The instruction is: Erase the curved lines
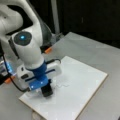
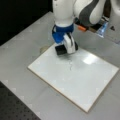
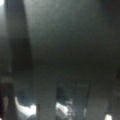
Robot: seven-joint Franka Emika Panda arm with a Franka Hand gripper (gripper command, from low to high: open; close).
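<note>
Near foreground, both front views: grey tabletop [image 1: 100, 50] [image 2: 22, 82] carrying a white rectangular board [image 1: 82, 87] [image 2: 82, 82], lying flat, thin tan edge visible along its near sides. In a front view a dark perforated mat [image 2: 15, 107] fills the bottom-left corner, nearest the camera.

Arm: white Franka w/ blue collar above the gripper [image 1: 47, 90] [image 2: 61, 50], reaching down onto the board. Gripper sits low over the board's corner region: bottom-left part in a front view [image 1: 47, 90], far-left corner in a front view [image 2: 61, 50]. A black eraser block [image 1: 47, 91] [image 2: 60, 50] is at the gripper's tip, resting on or just above the board surface; contact can't be confirmed. Gripper appears pinched on the block, jaws close at its sides.

Curve lines [image 1: 62, 85] [image 2: 71, 65]: thin, faint dark squiggle on the board, just beside the eraser, i.e. to its right in a front view [image 1: 62, 85], below it toward the near side in a front view [image 2: 71, 65]. Squiggle not covered by the block; still visible on the white surface.

Orange fittings [image 1: 48, 50] [image 2: 81, 28] show on the equipment behind the arm.

Wrist view: dark, blurred; nothing identifiable.
</note>
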